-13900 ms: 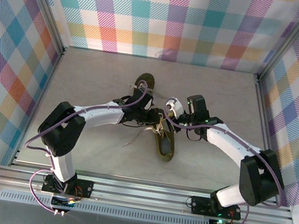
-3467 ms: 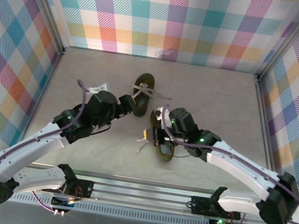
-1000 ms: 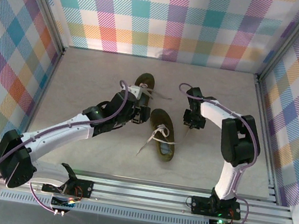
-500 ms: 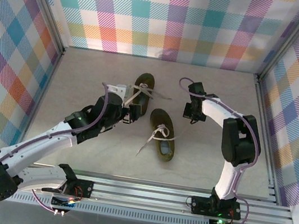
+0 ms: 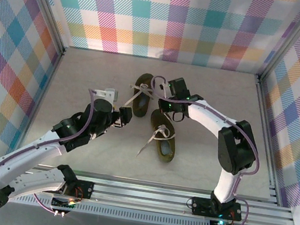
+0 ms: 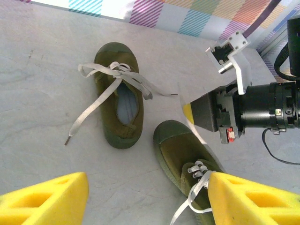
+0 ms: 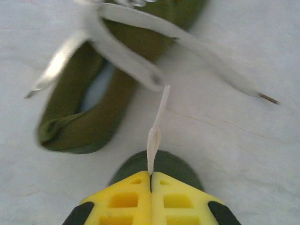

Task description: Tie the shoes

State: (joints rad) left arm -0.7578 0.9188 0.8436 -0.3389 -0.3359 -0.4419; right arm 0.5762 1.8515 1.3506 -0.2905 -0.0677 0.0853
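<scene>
Far shoe (image 6: 119, 101), laces (image 6: 101, 96) loose; near shoe (image 6: 183, 154) lace (image 6: 196, 128) in R tool (image 6: 188, 112).

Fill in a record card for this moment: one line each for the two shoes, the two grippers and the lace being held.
Far shoe: on the table, lace ends spread loose, no bow
Near shoe: beside it, laces loose
Left gripper: open, holding nothing
Right gripper: shut on a lace
Lace: thin, pale, its end sticks out past the fingers; seems to be the near shoe's

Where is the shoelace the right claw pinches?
In the right wrist view the lace sticks up from the shut right gripper, over the toe of the near shoe, beside the far shoe.
</scene>
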